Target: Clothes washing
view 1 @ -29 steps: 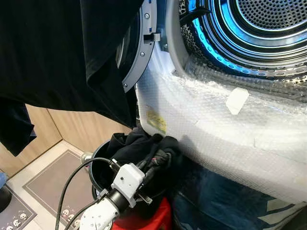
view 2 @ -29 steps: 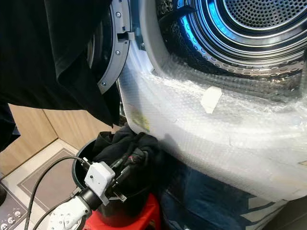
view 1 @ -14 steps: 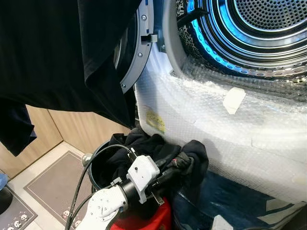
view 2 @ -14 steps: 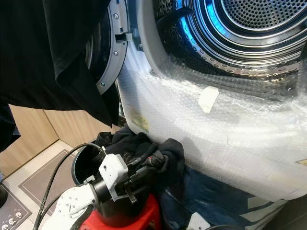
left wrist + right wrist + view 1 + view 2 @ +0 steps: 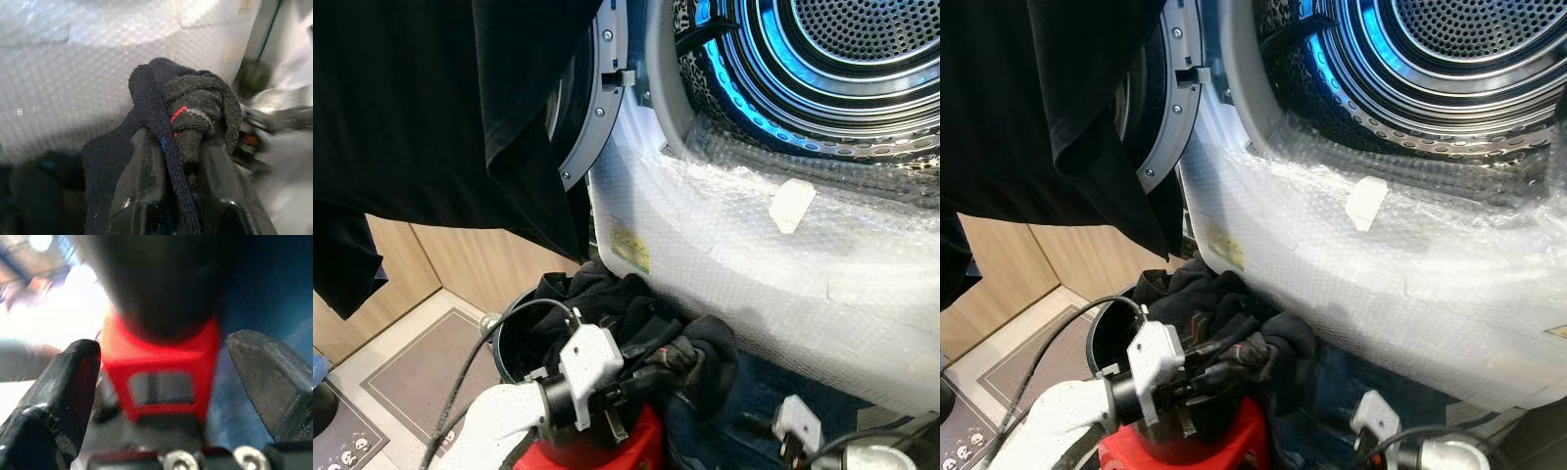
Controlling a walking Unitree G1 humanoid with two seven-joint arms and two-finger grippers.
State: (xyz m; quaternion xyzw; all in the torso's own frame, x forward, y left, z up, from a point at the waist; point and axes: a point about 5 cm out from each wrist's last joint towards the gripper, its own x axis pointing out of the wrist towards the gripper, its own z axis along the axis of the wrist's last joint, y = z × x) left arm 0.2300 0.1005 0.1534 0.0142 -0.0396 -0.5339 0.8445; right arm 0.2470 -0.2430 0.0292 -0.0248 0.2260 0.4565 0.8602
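Since half a second ago, the right end effector (image 5: 749, 427) is coming into the head views at 5 o'clock, and the left arm is drawing back toward 7 o'clock with its load.

Left end effector (image 5: 1234, 357) is clamping a dark bundle of clothes (image 5: 690, 345). In the left wrist view the two black fingers (image 5: 142, 181) are pinching a navy knit strip and a rolled dark piece with red marks, in front of the bubble wrap (image 5: 783, 264) covering the washer front.

Bundle is hanging just clear of the black bucket (image 5: 514, 343), toward 3 o'clock of it. More dark clothes (image 5: 578, 294) are lying heaped on the bucket's far rim. Bucket is sitting on a red stool (image 5: 641, 446).

Right end effector is standing wide apart, gripping nothing; its wrist view is looking at the red stool between its fingers (image 5: 58, 382), blurred.

Washer drum (image 5: 842, 59) is standing open at 1 o'clock, lit blue, with no clothes visible inside. A black garment (image 5: 431, 117) is draping over the open door (image 5: 592, 108) at 10 o'clock.

Progress, as a judgement: early. One bundle is lifted but not yet in the drum; the rest of the bucket's clothes and the draped garment are still waiting. Loading, closing the door and starting the wash remain.
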